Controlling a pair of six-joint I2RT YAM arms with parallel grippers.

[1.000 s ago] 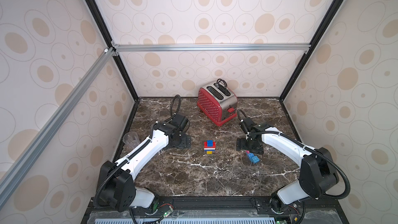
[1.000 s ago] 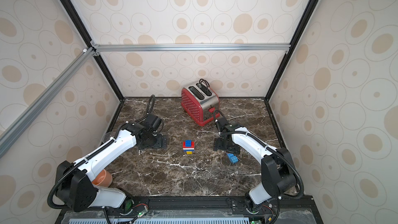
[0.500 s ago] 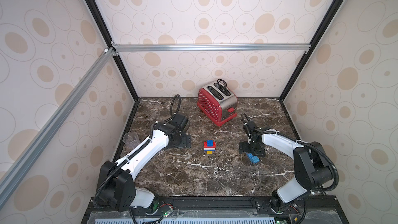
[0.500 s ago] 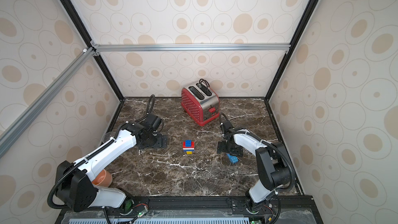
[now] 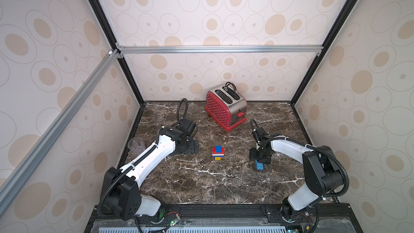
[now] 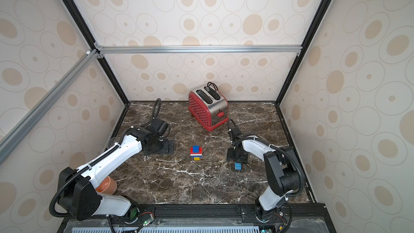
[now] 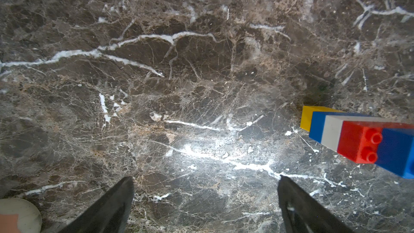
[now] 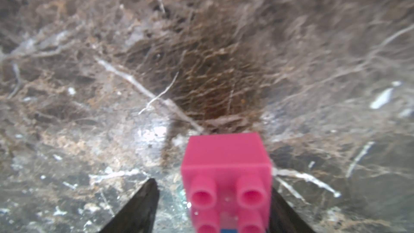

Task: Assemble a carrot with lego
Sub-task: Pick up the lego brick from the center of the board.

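Observation:
The carrot (image 5: pixel 218 152) (image 6: pixel 196 152) stands mid-table as a stack: yellow at the base, then blue, white, red and a blue top. It also shows at the edge of the left wrist view (image 7: pixel 358 140). My left gripper (image 5: pixel 192 147) (image 7: pixel 205 180) rests open to its left, holding nothing. My right gripper (image 5: pixel 259 159) (image 6: pixel 237 156) (image 8: pixel 212 184) is down on the table to the right, its jaws around a pink lego brick (image 8: pixel 226 164). One finger touches the brick; the other stands a small gap off. A blue lego brick (image 5: pixel 259 166) (image 6: pixel 238 166) lies just in front of that gripper.
A red and chrome toaster (image 5: pixel 226 108) (image 6: pixel 208 107) stands at the back centre. A clear plastic cup (image 5: pixel 136 145) sits by the left wall. An orange bowl (image 6: pixel 106 184) lies behind the left arm near the front. Patterned walls close three sides.
The right gripper has moved toward the front and down over the bricks, and its jaws have narrowed around the pink brick. The left arm and the stack have not moved.

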